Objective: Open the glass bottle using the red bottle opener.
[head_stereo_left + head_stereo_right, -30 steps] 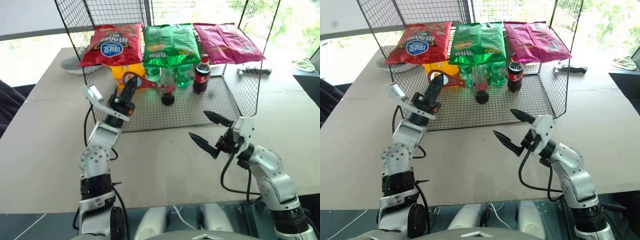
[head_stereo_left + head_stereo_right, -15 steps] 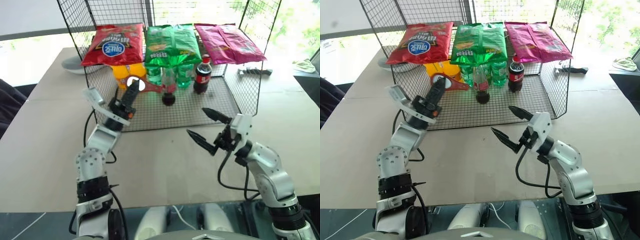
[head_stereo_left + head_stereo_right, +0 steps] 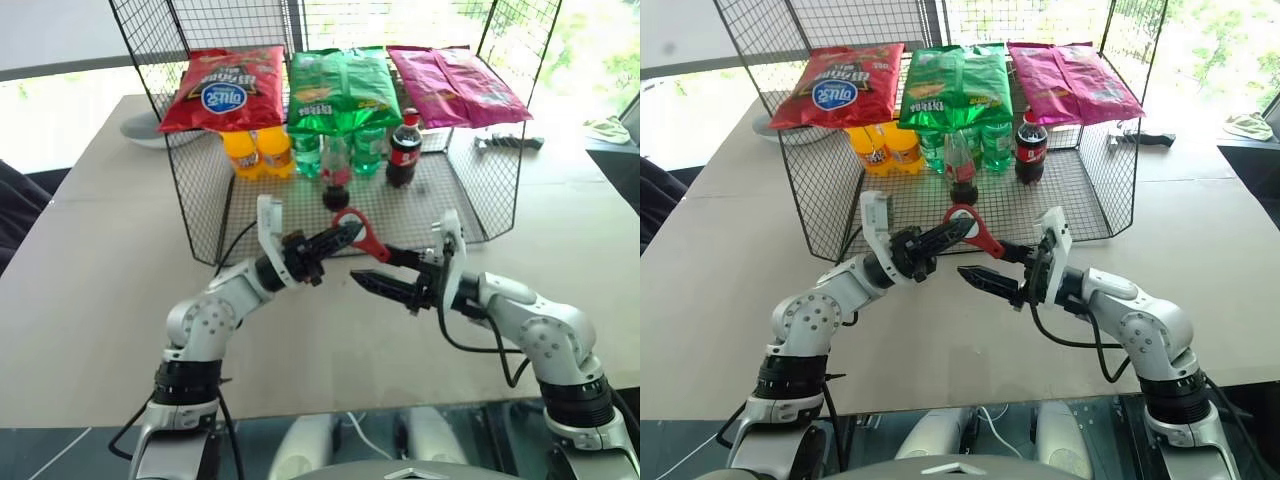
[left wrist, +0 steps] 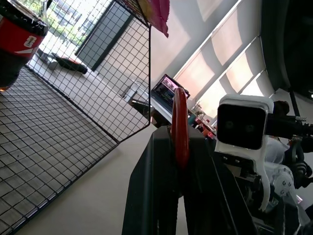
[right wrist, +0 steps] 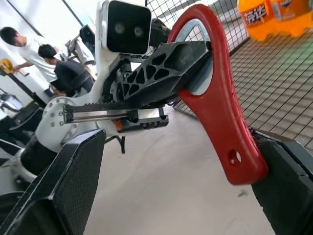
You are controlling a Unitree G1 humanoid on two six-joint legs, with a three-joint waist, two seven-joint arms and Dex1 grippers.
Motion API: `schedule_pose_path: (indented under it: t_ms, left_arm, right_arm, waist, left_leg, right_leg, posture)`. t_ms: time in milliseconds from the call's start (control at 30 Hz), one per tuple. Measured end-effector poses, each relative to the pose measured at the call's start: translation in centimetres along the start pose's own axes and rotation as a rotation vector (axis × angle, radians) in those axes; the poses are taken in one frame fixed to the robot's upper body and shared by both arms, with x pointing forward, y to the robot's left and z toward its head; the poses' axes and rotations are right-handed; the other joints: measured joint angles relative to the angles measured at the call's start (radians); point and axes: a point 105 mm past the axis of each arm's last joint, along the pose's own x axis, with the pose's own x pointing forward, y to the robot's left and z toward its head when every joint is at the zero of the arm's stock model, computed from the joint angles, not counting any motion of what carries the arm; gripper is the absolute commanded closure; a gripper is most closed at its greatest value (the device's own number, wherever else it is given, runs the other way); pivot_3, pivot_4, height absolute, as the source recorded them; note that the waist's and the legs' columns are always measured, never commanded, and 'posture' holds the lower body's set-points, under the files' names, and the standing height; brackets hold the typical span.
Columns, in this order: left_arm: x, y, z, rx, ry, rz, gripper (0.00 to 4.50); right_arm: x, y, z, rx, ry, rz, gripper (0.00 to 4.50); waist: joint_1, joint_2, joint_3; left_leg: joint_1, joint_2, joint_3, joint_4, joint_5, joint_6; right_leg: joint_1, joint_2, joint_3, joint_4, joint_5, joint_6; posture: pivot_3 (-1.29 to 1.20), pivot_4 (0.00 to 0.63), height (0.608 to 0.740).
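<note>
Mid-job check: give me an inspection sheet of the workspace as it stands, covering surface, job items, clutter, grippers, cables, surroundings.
Surface: beige table carrying a wire mesh rack.
Job's things: glass bottle upright on the rack floor, cap on; red bottle opener held in front of the rack.
Clutter: chip bags on the rack shelf; orange bottles, green bottles and a dark cola bottle beneath.
Grippers: left gripper shut on the opener's ring end; right gripper open, fingers either side of the handle.
Cables: black leads looping at both wrists.
Surroundings: people in the right wrist view.
</note>
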Motion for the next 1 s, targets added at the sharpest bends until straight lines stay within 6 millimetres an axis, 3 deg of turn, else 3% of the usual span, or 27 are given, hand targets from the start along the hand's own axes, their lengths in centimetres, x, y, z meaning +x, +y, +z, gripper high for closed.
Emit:
schedule_pose_path:
  t_ms: [100, 167, 300, 333, 400, 433, 533, 767, 800, 900, 1000]
  left_arm:
    - [0.1, -0.2, 0.1, 0.009, 0.003, -0.018, 4.5]
    - [0.2, -0.4, -0.1, 0.009, 0.008, -0.037, 4.5]
    - [0.3, -0.7, -0.2, 0.009, 0.012, -0.067, 4.5]
    - [0.3, -0.8, -0.2, 0.011, 0.013, -0.079, 4.5]
    - [0.2, -0.7, -0.1, 0.008, 0.005, -0.079, 4.5]
    - [0.2, -0.7, 0.0, 0.009, 0.003, -0.085, 4.5]
    - [0.1, -0.5, 0.1, 0.028, 0.002, -0.079, 3.59]
    - [0.1, 0.7, 0.3, 0.126, -0.001, 0.019, 0.47]
    - [0.1, 0.8, 0.3, 0.13, -0.002, 0.026, 0.18]
    - [0.2, 1.3, 0.2, 0.155, -0.026, 0.069, 0.07]
    - [0.1, 1.7, 0.4, 0.201, -0.063, 0.111, 0.07]
  right_arm:
    - [-0.3, 0.0, 0.2, 0.036, 0.0, 0.002, 0.8]
    - [-0.7, -0.2, 0.3, 0.032, 0.018, -0.016, 1.82]
    - [-1.1, -0.6, 0.4, 0.031, 0.028, -0.037, 3.3]
    - [-1.1, -0.7, 0.4, 0.033, 0.026, -0.04, 3.97]
    - [-1.1, -0.4, 0.4, 0.043, 0.024, -0.011, 4.46]
    - [-1.1, -0.3, 0.4, 0.044, 0.023, -0.007, 4.5]
    - [-1.0, -0.1, 0.4, 0.047, 0.022, 0.008, 4.5]
    - [-0.8, -0.1, 0.6, 0.039, -0.002, 0.005, 4.5]
    - [-0.8, -0.1, 0.6, 0.038, -0.011, 0.004, 4.5]
    - [-1.0, -1.2, 1.0, -0.002, -0.075, -0.065, 4.5]
    - [-2.5, -4.3, 1.3, -0.123, -0.143, -0.254, 4.5]
  waist:
    - [-0.001, 0.0, 0.0]
    - [-0.001, 0.0, 0.0]
    - [-0.001, 0.0, 0.0]
    - [-0.001, 0.0, 0.0]
    - [-0.002, 0.0, 0.0]
    - [-0.002, 0.0, 0.0]
    - [-0.002, 0.0, 0.0]
    - [-0.001, 0.0, 0.0]
    - [-0.001, 0.0, 0.0]
    - [0.0, 0.0, 0.0]
    - [0.0, 0.0, 0.0]
  left_leg:
    - [0.0, 0.0, 0.001, 0.0, 0.0, 0.0]
    - [0.0, 0.0, 0.001, 0.0, 0.0, 0.001]
    - [0.0, 0.0, 0.001, 0.0, 0.0, 0.001]
    - [0.0, 0.0, 0.001, 0.0, 0.0, 0.001]
    - [0.0, 0.0, 0.001, 0.0, 0.0, 0.001]
    - [0.0, 0.0, 0.001, 0.0, 0.0, 0.001]
    - [0.0, 0.0, 0.002, 0.0, 0.0, 0.001]
    - [0.0, 0.0, 0.002, 0.0, 0.0, 0.001]
    - [0.0, 0.0, 0.002, 0.0, 0.0, 0.001]
    - [0.0, 0.0, 0.002, 0.0, -0.001, 0.001]
    - [0.0, 0.0, 0.002, 0.0, -0.001, 0.001]
  right_leg:
    - [0.0, 0.0, 0.001, 0.0, 0.0, 0.0]
    - [0.0, 0.0, 0.001, 0.0, 0.0, 0.0]
    - [0.0, 0.0, 0.001, 0.0, 0.0, 0.0]
    - [0.0, 0.0, 0.001, 0.0, 0.0, 0.0]
    - [0.0, 0.0, 0.001, 0.0, 0.0, 0.0]
    - [0.0, 0.0, 0.001, 0.0, 0.0, 0.0]
    - [0.0, 0.0, 0.001, 0.0, 0.0, 0.0]
    - [0.0, 0.0, 0.001, 0.0, 0.0, 0.0]
    - [0.0, 0.0, 0.001, 0.0, 0.0, 0.0]
    - [-0.001, 0.0, 0.002, 0.0, 0.0, 0.0]
    - [-0.001, 0.0, 0.002, 0.0, 0.0, 0.0]
  posture:
    - [0.0, 0.15, 0.74]
    - [0.0, 0.15, 0.74]
    - [0.0, 0.15, 0.74]
    - [0.0, 0.15, 0.74]
    - [0.0, 0.15, 0.74]
    - [0.0, 0.15, 0.74]
    - [0.0, 0.15, 0.74]
    - [0.0, 0.15, 0.74]
    - [0.0, 0.15, 0.74]
    - [0.0, 0.15, 0.74]
    - [0.0, 0.15, 0.74]
